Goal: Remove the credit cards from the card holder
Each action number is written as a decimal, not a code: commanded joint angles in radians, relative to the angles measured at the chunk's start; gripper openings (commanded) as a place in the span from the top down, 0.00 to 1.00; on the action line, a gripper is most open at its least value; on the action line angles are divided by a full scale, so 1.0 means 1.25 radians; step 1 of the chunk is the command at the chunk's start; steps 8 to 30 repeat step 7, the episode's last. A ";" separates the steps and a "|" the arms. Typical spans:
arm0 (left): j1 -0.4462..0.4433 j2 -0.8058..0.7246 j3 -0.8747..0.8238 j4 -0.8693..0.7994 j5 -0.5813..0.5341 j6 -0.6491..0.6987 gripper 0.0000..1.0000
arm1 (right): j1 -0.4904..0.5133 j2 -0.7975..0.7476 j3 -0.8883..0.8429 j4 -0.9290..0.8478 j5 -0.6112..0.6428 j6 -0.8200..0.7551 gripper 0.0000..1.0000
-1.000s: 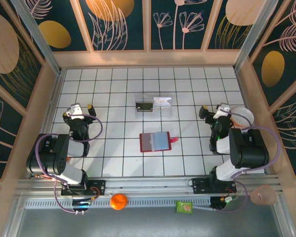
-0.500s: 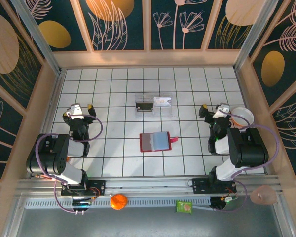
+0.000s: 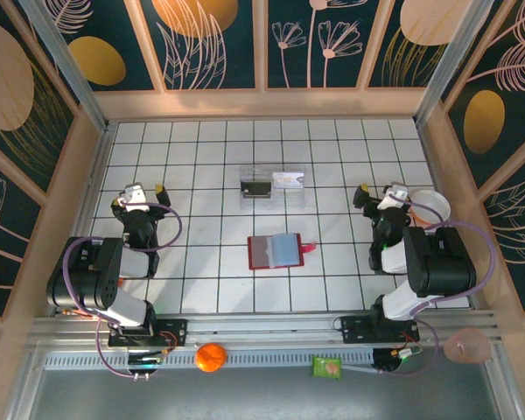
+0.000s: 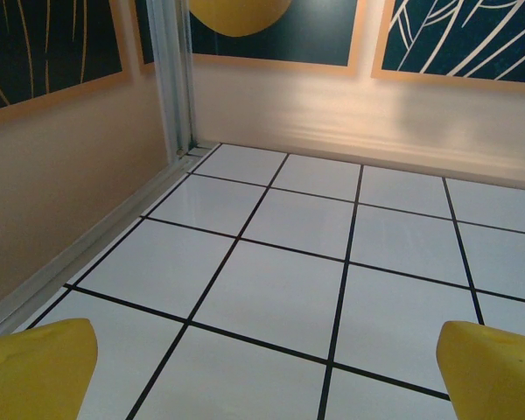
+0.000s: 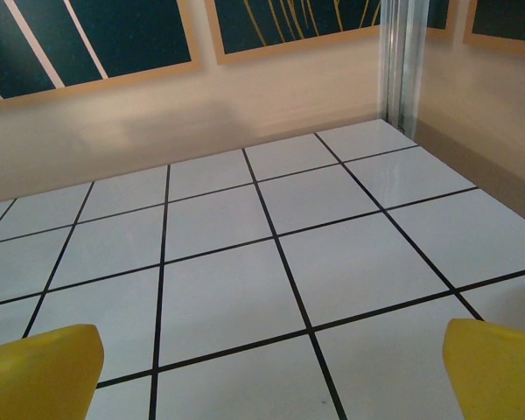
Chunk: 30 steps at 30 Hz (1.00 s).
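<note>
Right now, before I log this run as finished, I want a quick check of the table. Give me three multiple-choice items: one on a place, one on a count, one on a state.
1. Where are the credit cards?
A) in the clear tray, beyond the card holder
B) tucked in the card holder
C) under the card holder

2. How many cards lie there?
A) one
B) two
C) four

3. The card holder is:
A) snapped shut
B) lying open
C) standing on edge

Answers:
1 A: the top view shows the cards within the tray's outline.
2 B: there is one dark card and one silvery card.
3 B: its grey and light blue inside faces up.
</note>
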 commanded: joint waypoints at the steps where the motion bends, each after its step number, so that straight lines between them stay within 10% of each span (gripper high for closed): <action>1: 0.001 0.000 0.004 0.025 -0.005 -0.012 0.01 | 0.004 0.008 -0.008 0.046 0.024 -0.010 0.01; 30: 0.001 -0.002 0.000 0.030 -0.004 -0.011 0.01 | 0.005 0.008 -0.008 0.047 0.025 -0.010 0.01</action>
